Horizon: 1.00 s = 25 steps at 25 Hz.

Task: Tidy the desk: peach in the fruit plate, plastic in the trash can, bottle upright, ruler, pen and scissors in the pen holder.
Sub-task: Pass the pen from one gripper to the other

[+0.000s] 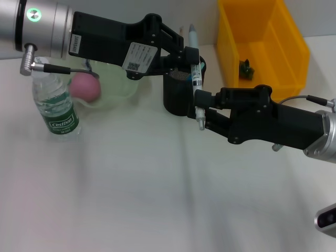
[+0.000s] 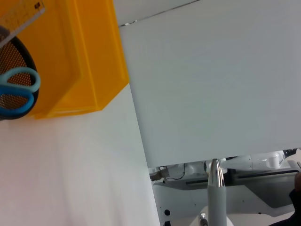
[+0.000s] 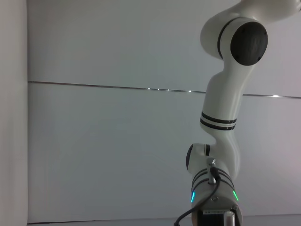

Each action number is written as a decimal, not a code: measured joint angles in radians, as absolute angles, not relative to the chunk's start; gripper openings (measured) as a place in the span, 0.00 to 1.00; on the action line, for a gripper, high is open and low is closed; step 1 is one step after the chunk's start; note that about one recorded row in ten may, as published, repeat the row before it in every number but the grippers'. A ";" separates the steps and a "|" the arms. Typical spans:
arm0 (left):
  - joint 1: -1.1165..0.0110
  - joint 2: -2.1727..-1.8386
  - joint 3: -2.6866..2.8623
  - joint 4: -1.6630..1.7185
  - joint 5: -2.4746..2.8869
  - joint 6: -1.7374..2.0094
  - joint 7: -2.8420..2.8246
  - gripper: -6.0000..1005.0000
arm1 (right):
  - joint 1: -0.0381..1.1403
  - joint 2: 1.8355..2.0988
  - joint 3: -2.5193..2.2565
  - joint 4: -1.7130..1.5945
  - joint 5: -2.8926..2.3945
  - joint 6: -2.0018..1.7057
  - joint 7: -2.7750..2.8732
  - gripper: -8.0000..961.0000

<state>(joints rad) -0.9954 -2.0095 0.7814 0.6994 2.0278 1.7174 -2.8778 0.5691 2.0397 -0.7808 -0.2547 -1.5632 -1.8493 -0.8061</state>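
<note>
Head view first: two arms are out over the white desk (image 1: pixel 157 199). The left gripper (image 1: pixel 193 56) reaches across from the left and is closed on the one pen (image 1: pixel 195 73), held roughly level just above the black mesh pen holder (image 1: pixel 178 97). The right gripper (image 1: pixel 203 113) comes in from the right and pinches the same pen at its near end, so both grippers have hold of it. One water bottle (image 1: pixel 55 105) stands upright at the left. One pink peach (image 1: pixel 85 86) lies in the pale green fruit plate (image 1: pixel 123 86) beside the bottle. One yellow trash can (image 1: pixel 262 42) sits at the back right, with one dark crumpled piece of plastic (image 1: pixel 245 68) inside.

Left wrist view: one pair of blue-handled scissors (image 2: pixel 16 92) and one clear ruler (image 2: pixel 21 16) stand in the pen holder, just beside the yellow bin. The pen's grey body and silver tip show at the bottom edge.

Right wrist view: only a wall and one white robot arm (image 3: pixel 225 117); none of the desk items appear here.
</note>
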 joint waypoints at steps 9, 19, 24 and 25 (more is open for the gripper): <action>-0.994 -2.012 0.781 0.699 2.019 1.724 -2.873 0.28 | 0.568 2.038 -0.781 -0.255 -1.561 -1.869 -0.807 0.23; -0.992 -2.015 0.788 0.699 2.004 1.723 -2.867 0.29 | 0.563 2.038 -0.781 -0.255 -1.560 -1.873 -0.809 0.21; -0.988 -2.016 0.781 0.700 2.000 1.721 -2.857 0.30 | 0.562 2.035 -0.781 -0.255 -1.561 -1.873 -0.809 0.21; -0.988 -2.016 0.781 0.700 2.000 1.721 -2.857 0.30 | 0.561 2.035 -0.781 -0.255 -1.561 -1.873 -0.809 0.21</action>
<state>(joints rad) -0.9884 -2.0158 0.7808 0.7005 2.0000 1.7209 -2.8572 0.5615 2.0347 -0.7809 -0.2546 -1.5607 -1.8726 -0.8089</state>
